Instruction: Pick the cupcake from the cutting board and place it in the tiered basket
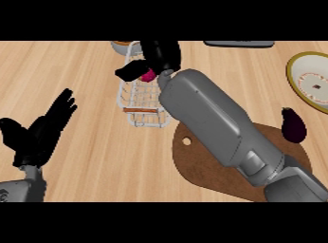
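Over the white wire tiered basket [140,102], near the far edge of the wooden counter [83,66], the right hand [156,59] hangs with its black fingers curled round something pink, which I take to be the cupcake [148,75]; only a small patch of it shows between thumb and fingers, so its shape is hard to make out. It sits above the basket's upper part, and I cannot tell whether it touches the wire or is held clear of it. The grey right forearm [216,123] stretches diagonally from the lower right corner across the round brown cutting board [209,175], covering much of the board and the basket's right side. A small hole shows near the board's left rim. Just beside the board's upper right edge lies a dark purple eggplant [293,124], close to the forearm but apart from it. Farther right, a plate [321,81] with a yellow-green rim and a pale patterned centre is cut off by the view's edge. At the top, a dark flat object [239,43] is cropped, and a grey rounded thing [122,45] peeks out behind the basket, mostly hidden. At the lower left, the left hand [37,133] rests open above the bare wood, fingers straight and spread, holding nothing, well apart from the basket.
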`<state>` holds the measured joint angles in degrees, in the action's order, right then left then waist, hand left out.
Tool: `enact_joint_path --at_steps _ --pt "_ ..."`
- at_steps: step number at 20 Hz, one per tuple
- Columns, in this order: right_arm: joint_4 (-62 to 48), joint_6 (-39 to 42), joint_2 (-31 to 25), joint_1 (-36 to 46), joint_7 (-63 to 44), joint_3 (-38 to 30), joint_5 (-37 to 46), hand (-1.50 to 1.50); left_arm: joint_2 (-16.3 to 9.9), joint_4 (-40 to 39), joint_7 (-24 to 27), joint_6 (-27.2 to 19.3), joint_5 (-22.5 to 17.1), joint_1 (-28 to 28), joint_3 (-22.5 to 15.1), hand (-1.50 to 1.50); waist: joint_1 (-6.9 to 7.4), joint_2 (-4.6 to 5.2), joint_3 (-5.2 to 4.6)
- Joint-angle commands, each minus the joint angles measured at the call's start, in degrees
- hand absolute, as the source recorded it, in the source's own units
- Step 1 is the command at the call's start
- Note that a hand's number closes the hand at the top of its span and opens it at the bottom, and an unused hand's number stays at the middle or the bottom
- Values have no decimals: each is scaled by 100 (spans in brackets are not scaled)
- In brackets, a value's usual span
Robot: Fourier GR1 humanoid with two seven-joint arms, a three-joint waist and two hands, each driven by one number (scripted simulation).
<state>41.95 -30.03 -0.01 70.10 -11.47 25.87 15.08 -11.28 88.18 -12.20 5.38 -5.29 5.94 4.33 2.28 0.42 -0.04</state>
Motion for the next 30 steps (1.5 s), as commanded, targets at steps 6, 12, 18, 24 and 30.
enact_joint_path --at_steps 6,12,18,24,30 --pt "216 -294 1 -253 829 -1085 -1568 -150 -30 25 -108 70 -86 98 67 0 -40 11 6" --pt "256 -238 -218 -98 1085 -2131 -1963 -150 113 330 -115 -91 55 -145 -38 0 -123 -16 5" --pt "830 15 -1250 -369 692 -2632 -2150 -150 -7 313 -143 -67 58 -165 100 0 -239 -52 4" --pt "892 929 -2264 -1123 1165 -3356 -2634 -150 -128 205 -5 146 -89 -259 264 0 -239 -32 7" --pt "656 1728 -2987 -1396 1319 -3774 -2829 -150 -13 389 -268 98 -69 -190 155 0 -185 -33 6"
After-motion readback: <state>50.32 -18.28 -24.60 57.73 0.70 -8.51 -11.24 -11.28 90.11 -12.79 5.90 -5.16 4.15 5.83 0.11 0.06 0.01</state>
